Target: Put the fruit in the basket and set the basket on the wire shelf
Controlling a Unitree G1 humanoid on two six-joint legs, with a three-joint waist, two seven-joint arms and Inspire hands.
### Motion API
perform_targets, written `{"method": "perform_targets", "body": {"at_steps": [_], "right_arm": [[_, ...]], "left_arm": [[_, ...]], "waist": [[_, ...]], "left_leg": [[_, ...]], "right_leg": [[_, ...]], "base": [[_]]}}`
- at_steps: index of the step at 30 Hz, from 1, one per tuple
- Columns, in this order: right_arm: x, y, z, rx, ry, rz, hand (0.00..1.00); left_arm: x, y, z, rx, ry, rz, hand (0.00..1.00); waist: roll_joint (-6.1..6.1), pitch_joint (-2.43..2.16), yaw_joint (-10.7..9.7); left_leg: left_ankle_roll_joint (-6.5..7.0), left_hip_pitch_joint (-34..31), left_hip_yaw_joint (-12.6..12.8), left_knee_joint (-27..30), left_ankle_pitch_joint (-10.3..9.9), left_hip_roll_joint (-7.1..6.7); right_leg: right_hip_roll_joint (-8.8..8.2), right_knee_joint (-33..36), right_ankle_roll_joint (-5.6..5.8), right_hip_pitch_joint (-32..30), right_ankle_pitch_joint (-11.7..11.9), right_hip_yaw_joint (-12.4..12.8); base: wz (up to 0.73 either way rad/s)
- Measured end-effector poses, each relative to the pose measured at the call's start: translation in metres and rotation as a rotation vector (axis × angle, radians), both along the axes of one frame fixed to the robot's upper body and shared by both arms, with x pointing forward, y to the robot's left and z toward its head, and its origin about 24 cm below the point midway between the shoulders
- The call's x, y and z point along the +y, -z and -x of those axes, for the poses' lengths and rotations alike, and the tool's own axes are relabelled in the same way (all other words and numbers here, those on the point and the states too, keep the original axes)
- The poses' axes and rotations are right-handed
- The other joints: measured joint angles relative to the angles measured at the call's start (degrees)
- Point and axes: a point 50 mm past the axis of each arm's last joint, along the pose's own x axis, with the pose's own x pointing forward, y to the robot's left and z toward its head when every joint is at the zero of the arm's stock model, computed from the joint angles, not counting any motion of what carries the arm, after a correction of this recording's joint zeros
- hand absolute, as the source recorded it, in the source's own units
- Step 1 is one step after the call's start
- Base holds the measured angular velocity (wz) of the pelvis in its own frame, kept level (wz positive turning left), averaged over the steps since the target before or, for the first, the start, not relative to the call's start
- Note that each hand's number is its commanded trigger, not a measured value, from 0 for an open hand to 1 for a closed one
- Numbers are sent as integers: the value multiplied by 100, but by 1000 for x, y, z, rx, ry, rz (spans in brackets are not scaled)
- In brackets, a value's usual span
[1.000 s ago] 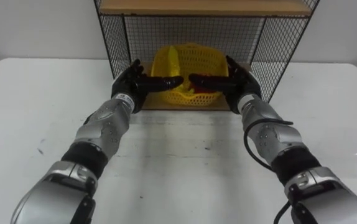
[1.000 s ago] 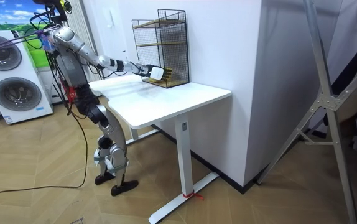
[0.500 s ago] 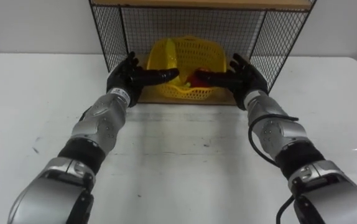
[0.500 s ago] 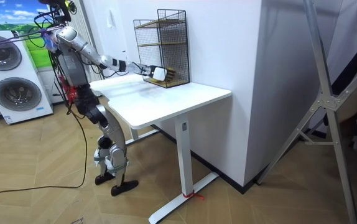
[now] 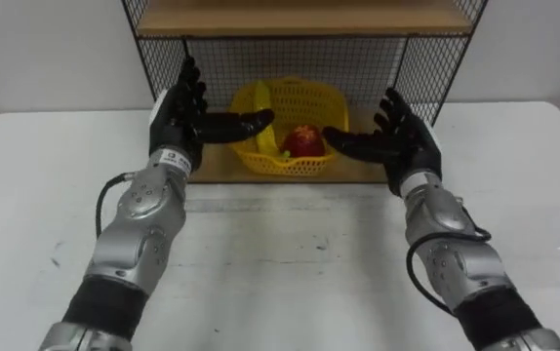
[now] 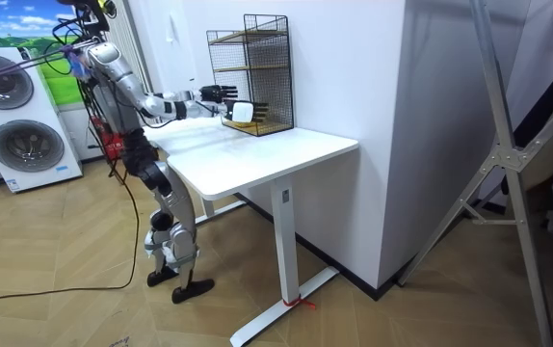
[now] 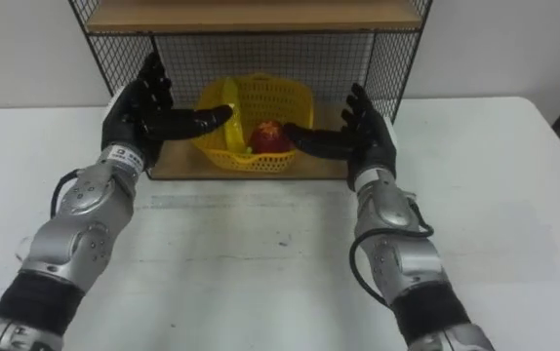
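A yellow mesh basket (image 5: 304, 107) rests on the bottom wooden board of the black wire shelf (image 5: 417, 68), tucked under its upper board. Inside it lies a red fruit (image 5: 301, 141), with a yellow banana (image 5: 263, 132) at its left side. My left hand (image 5: 178, 112) is raised in front of the shelf's left post, open, its thumb pointing towards the basket. My right hand (image 5: 407, 144) hovers open at the shelf's right front, palm facing inwards. Neither hand touches the basket. In the right eye view the basket (image 7: 256, 117) sits between both hands.
The shelf stands at the back of a white table (image 5: 280, 263), against the wall. In the room view I stand at the table's end on the room view's left, arms stretched to the shelf (image 6: 252, 67). A washing machine (image 6: 16, 125) is behind me.
Both hands have moved away from the basket, drawn back out of the shelf and spread apart. The basket stays on the bottom board. The camera view has shifted.
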Motion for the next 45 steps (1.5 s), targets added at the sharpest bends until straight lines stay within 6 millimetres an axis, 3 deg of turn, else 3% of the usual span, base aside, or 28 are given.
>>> {"method": "perform_targets", "body": {"at_steps": [3,5,18,21,29,31,34,37,41,45], "right_arm": [[0,0,12,-25,-13,18,0],[-1,-1,19,-46,-21,40,0],[-2,-16,55,-153,-58,41,0],[-8,-23,65,-189,-64,33,0],[-16,-14,91,-163,-100,119,0],[-19,-16,92,-173,-89,136,0],[-26,-19,100,-202,-57,165,0],[-38,-23,109,-222,32,190,0],[-72,-44,121,-330,264,281,0],[-106,-73,134,-463,532,361,0]], "left_arm": [[1,-6,11,-49,5,-24,0],[2,-6,19,-64,7,-16,0],[5,1,60,-90,40,6,0],[9,14,74,-48,69,1,0],[20,47,112,79,75,8,0],[23,48,118,83,62,7,0],[32,43,121,42,18,-3,0],[48,29,120,-31,-47,-72,0],[81,-9,130,-232,-256,-177,0],[117,-46,144,-395,-554,-302,0]], "waist": [[-101,-65,-40],[-127,-79,-22],[-27,-56,4],[-25,-58,-6],[-43,-60,-45],[-85,-55,-19],[-162,-58,6],[-239,-93,40],[-194,-84,57],[-143,-78,227]], "left_leg": [[-1,28,-2,-86,25,4],[1,119,5,-113,33,11],[35,347,39,-451,51,17],[41,343,121,-473,55,23],[52,299,236,-429,59,-6],[71,221,321,-435,70,-30],[88,193,329,-455,83,-41],[70,189,303,-444,94,-40],[66,189,259,-476,98,-11],[59,162,198,-568,102,0]], "right_leg": [[-2,-150,13,61,17,-59],[16,-191,25,163,43,-50],[67,-373,88,327,91,27],[67,-366,89,283,91,78],[51,-131,113,92,76,194],[64,-46,113,-39,76,271],[60,-64,112,-62,74,274],[80,-98,109,-45,73,318],[133,-267,112,26,103,311],[158,-370,110,16,105,273]], "base": [[9],[0],[-1],[-10],[-8],[-19],[-6],[0],[2],[3]]}}
